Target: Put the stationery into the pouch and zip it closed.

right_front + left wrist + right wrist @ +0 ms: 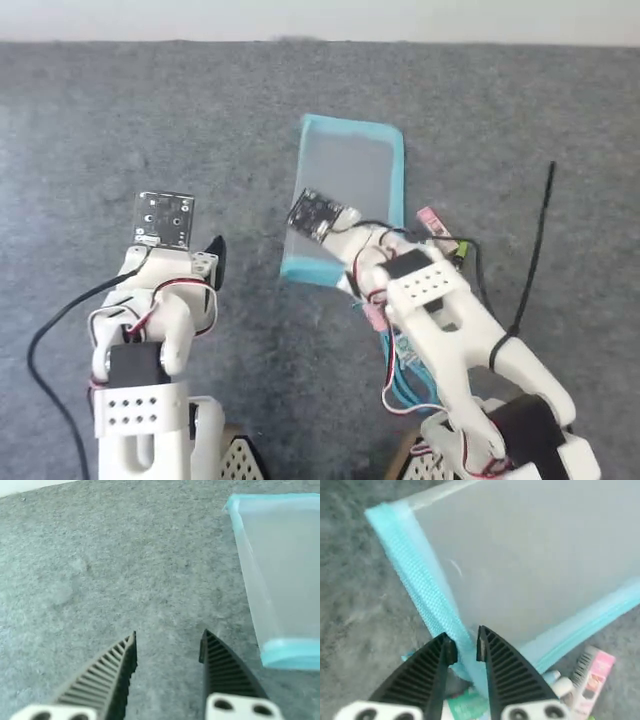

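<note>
The pouch is translucent with a light-blue zip edge and lies flat on the grey carpet in the middle. My right gripper stands at its near corner, shut on the blue zip edge; in the high view that gripper sits under its wrist camera. Stationery lies beside and under the right arm: a pink item, a green-tipped one and another pink piece. The right wrist view has a pink-and-white item beside the pouch. My left gripper is open over bare carpet, left of the pouch.
Grey carpet covers the table. A black cable runs along the right side, and a blue looped thing lies under the right arm. A pale wall strip borders the far edge.
</note>
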`<action>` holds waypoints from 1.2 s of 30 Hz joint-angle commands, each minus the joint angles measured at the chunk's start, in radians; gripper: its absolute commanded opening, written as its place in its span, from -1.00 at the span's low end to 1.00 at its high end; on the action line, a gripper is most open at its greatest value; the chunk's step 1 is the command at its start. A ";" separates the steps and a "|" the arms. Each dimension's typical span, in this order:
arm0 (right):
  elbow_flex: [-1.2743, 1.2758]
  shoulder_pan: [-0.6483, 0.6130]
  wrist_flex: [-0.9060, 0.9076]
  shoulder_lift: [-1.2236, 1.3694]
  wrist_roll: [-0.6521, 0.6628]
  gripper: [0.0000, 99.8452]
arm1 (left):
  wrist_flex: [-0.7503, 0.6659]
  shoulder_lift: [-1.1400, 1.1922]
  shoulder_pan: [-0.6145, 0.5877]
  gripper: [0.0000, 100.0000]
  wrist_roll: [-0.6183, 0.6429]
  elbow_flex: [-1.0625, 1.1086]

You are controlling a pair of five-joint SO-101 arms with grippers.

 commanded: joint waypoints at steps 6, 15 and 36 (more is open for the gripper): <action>-0.327 0.030 0.410 -0.101 -0.043 -0.98 | -0.012 -0.005 0.123 -0.55 -0.015 -0.024; -0.531 0.028 0.648 -0.147 -0.041 -0.98 | 0.074 -0.006 0.267 -0.46 -0.041 -0.073; -0.526 -0.150 0.746 -0.154 -0.046 -0.98 | 0.069 -0.342 0.308 -0.46 -0.043 0.042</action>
